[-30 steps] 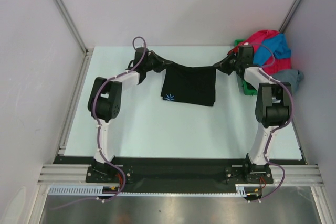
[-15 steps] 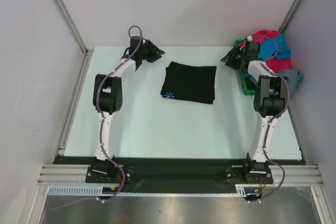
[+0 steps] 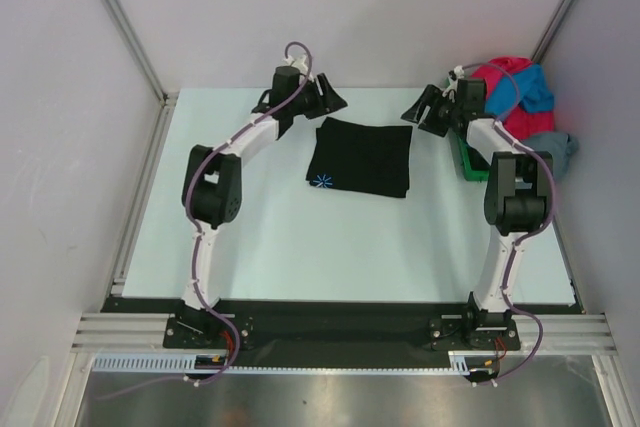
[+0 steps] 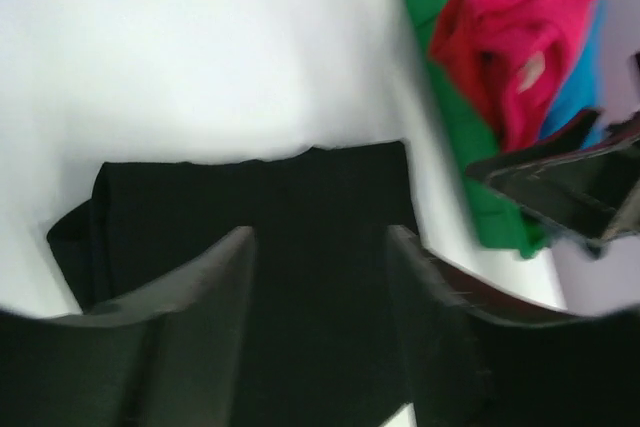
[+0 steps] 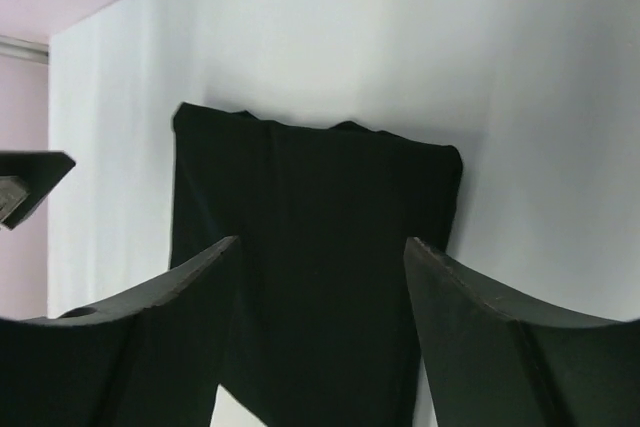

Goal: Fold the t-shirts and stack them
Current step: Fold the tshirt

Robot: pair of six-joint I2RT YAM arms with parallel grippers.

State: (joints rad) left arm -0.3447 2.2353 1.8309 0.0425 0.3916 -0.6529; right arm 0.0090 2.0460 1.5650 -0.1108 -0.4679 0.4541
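Gaping wide, left tool (image 3: 328, 97) and right tool (image 3: 418, 110) — both empty; black t-shirt (image 3: 360, 157) flat between.

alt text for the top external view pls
A folded black t-shirt lies on the table, with the left gripper and right gripper open near its far corners. At far right, red-pink, blue and grey shirts are heaped in a green bin.

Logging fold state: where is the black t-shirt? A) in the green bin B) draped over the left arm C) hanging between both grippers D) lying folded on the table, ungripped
D: the black t-shirt lies flat on the table, and the left gripper and right gripper are both open, holding nothing.
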